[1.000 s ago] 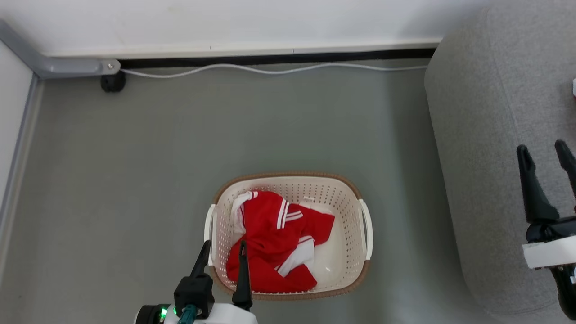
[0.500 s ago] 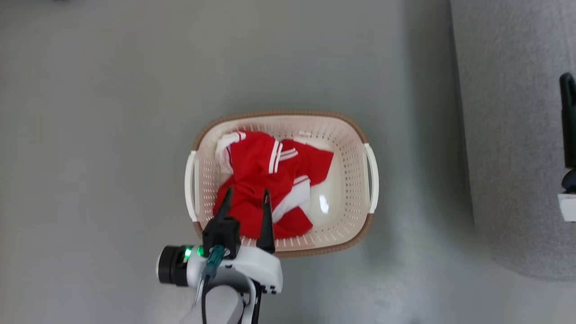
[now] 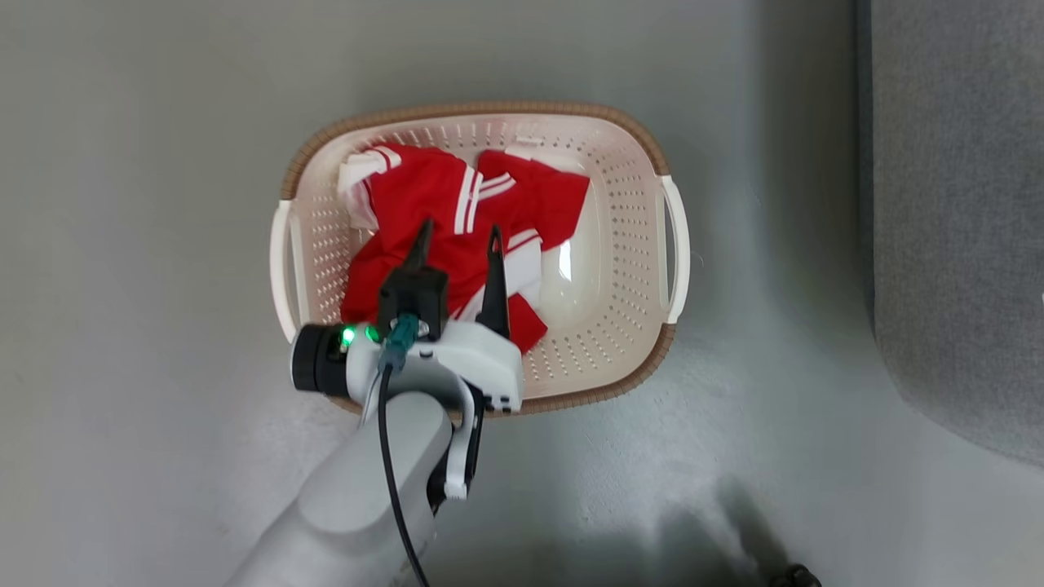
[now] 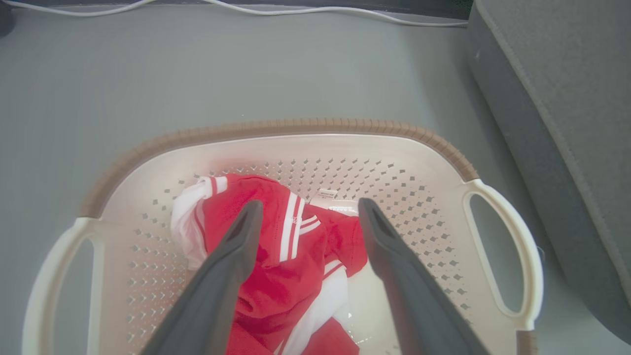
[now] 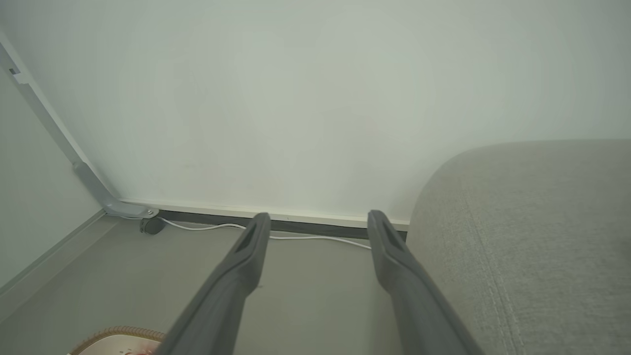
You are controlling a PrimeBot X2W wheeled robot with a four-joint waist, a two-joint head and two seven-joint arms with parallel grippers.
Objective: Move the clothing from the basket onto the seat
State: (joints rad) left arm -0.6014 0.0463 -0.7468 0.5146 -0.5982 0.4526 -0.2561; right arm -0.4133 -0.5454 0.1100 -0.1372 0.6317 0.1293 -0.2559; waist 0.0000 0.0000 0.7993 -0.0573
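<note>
The red clothing [image 3: 444, 216] with white stripes lies bunched in the left half of the cream basket [image 3: 620, 130] on the grey floor. My left gripper [image 3: 458, 232] hangs open above the clothing, fingers spread and holding nothing. The left wrist view shows the clothing [image 4: 276, 256] between and beneath the open left gripper [image 4: 309, 207], inside the basket [image 4: 429, 162]. The grey seat [image 3: 954, 220] stands to the right of the basket. My right gripper [image 5: 318, 218] is open in the air, pointing at the wall, with the seat [image 5: 532, 236] on its right.
A white cable [image 5: 305, 236] runs along the skirting at the foot of the wall [image 5: 315, 98]. A grey metal bracket [image 5: 74, 162] stands in the left corner. Bare grey floor [image 3: 139, 244] surrounds the basket.
The head camera has tilted down, so the basket sits higher in the picture. My left gripper has moved forward over the basket rim and now hangs above the clothing. Both grippers stay open.
</note>
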